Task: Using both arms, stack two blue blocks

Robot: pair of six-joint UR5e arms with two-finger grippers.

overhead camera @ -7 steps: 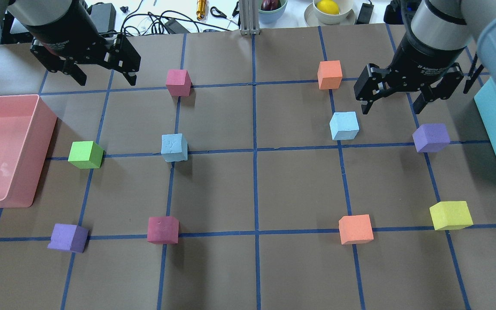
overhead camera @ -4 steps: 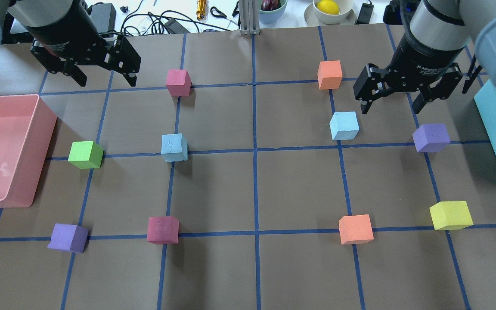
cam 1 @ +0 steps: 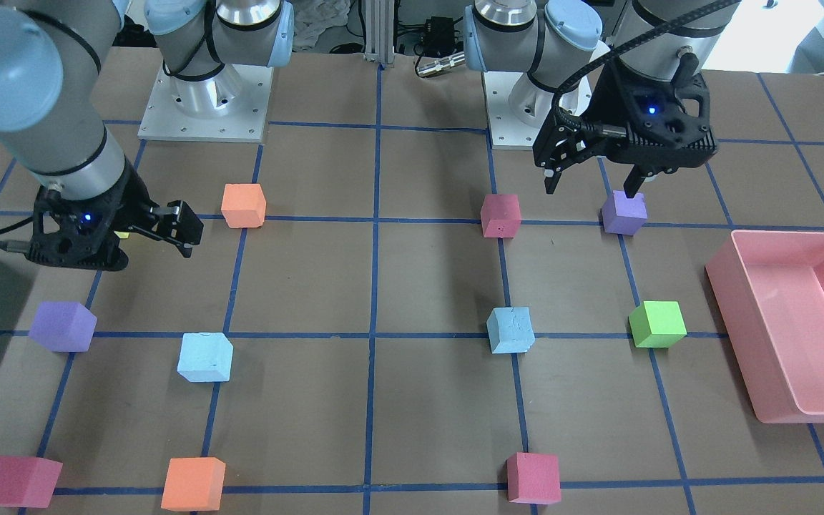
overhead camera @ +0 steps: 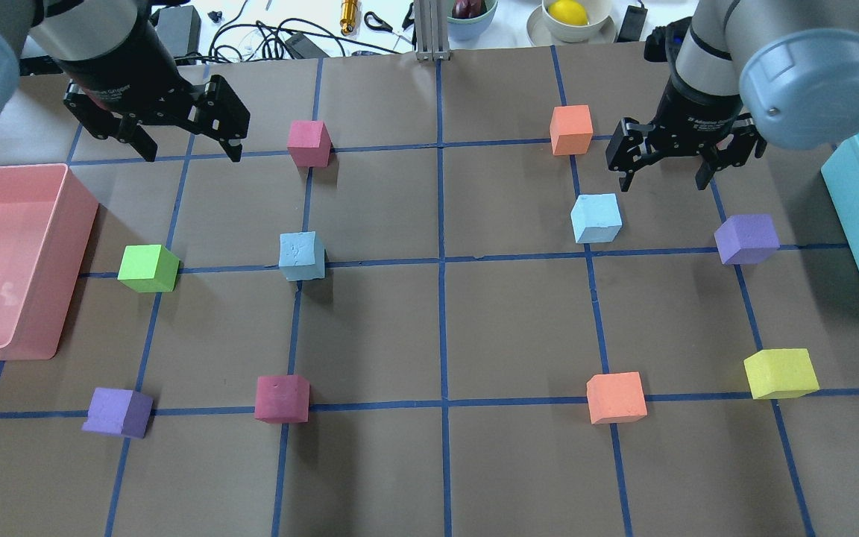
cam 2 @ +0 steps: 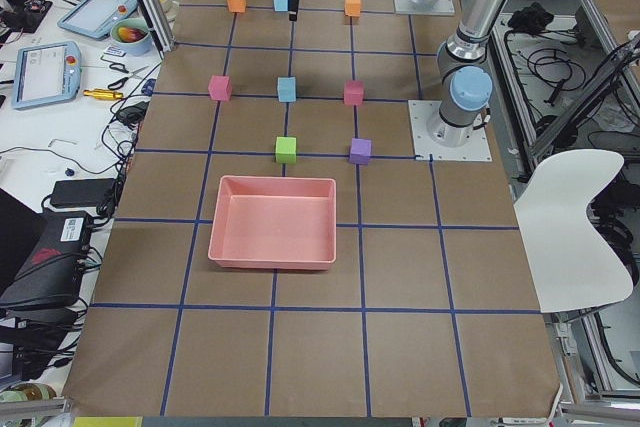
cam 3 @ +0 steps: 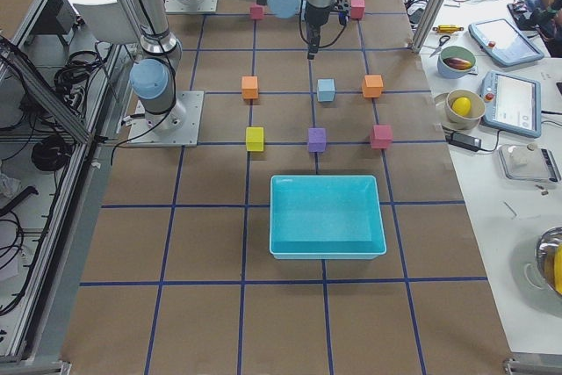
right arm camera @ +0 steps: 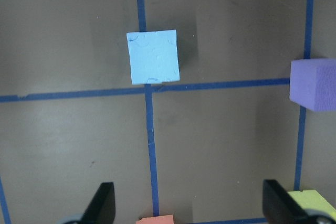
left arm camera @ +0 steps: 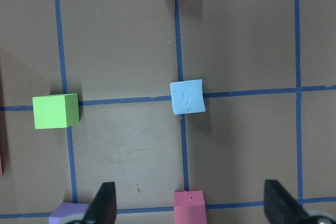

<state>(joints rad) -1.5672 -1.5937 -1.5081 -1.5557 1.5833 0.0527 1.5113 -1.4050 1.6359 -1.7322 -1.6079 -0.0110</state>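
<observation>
The left sky-blue foam cube (overhead camera: 301, 256) sits on a tape crossing in the robot's left half of the tabletop (overhead camera: 519, 328). The right sky-blue foam cube (overhead camera: 596, 218) sits just beside a tape line in the right half, well apart from the first. Both rest flat and alone, with nothing stacked yet.

They look light and soft, likely to dent under a hard squeeze, and their matte skin should not slip. Their faces seem scuffed, though the marks are too fine to read surely. The best hold is probably across two opposite side faces, square-on and around mid-height.

The left arm (overhead camera: 90, 22) hangs its jaws wide and empty, short of its cube. The right arm (overhead camera: 713, 45) has its jaws wide and empty short of its cube. The tabletop is brown paper gridded with blue tape, and a purple foam cube (overhead camera: 746, 239) sits near the right cube.
</observation>
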